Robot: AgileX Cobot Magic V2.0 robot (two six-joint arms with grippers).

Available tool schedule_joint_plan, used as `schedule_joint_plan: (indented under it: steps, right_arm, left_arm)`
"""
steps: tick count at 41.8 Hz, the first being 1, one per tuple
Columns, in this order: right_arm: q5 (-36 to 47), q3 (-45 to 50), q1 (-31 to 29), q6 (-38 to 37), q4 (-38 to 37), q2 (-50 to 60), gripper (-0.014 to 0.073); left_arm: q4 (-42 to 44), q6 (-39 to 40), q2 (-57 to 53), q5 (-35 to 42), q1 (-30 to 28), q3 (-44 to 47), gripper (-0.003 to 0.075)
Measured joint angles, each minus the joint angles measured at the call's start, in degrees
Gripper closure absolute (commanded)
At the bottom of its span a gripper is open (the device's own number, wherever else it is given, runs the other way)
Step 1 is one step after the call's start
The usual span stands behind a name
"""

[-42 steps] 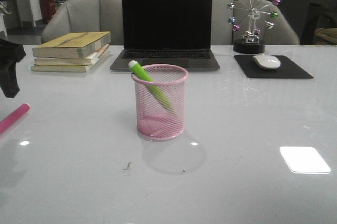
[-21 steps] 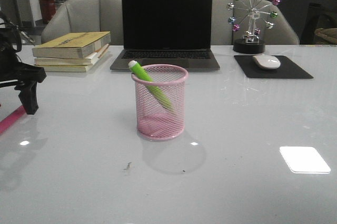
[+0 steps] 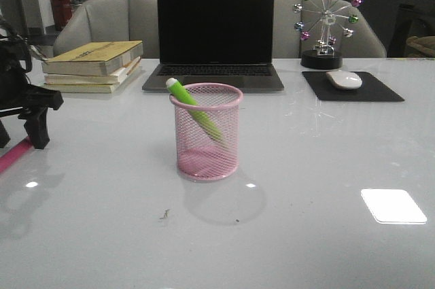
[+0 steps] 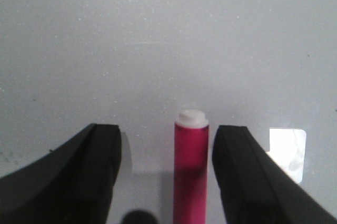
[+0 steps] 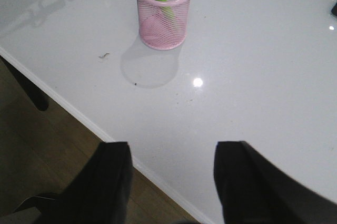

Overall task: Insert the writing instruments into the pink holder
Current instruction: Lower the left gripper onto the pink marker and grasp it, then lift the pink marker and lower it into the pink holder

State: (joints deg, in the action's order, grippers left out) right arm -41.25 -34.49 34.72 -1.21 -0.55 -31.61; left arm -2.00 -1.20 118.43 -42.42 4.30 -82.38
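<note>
The pink mesh holder (image 3: 206, 132) stands mid-table, also in the right wrist view (image 5: 162, 10). A lime green marker (image 3: 194, 109) leans inside it, white tip over the left rim. The magenta-pink marker (image 3: 13, 156) lies flat on the table at the far left. My left gripper (image 3: 20, 136) is low over it, open, and the marker (image 4: 190, 171) lies between the two fingers with gaps on both sides. My right gripper (image 5: 171, 153) is open with nothing in it, above the table's near edge; the front view does not show it.
A stack of books (image 3: 92, 66) lies at the back left, a laptop (image 3: 215, 37) behind the holder. A mouse (image 3: 344, 79) on a black pad and a ferris-wheel ornament (image 3: 326, 24) stand at the back right. The table's near edge (image 5: 79, 110) borders brown floor.
My left gripper has come down from the left edge onto the magenta-pink marker, now straddling it. The holder and green marker have not moved.
</note>
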Motion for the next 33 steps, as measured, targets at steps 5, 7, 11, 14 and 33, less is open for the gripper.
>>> schedule_joint_plan:
  steps: [5,7,11,14,33]
  right_arm:
    - [0.0,0.0,0.0,0.0,0.0,0.0,0.0126]
    - [0.0,0.0,0.0,0.0,0.0,0.0,0.0126]
    - [0.0,0.0,0.0,0.0,0.0,0.0,0.0126]
    - [0.0,0.0,0.0,0.0,0.0,0.0,0.0126]
    - [0.0,0.0,0.0,0.0,0.0,0.0,0.0126]
  left_arm:
    - [0.0,0.0,0.0,-0.3,0.0,0.0,0.0376]
    - [0.0,0.0,0.0,-0.6,0.0,0.0,0.0390]
    - [0.0,0.0,0.0,-1.2,0.0,0.0,0.0426]
    - [0.0,0.0,0.0,-1.5,0.0,0.0,0.0459]
    - [-0.1,0.0,0.0,-1.7,0.0,-0.1,0.0630]
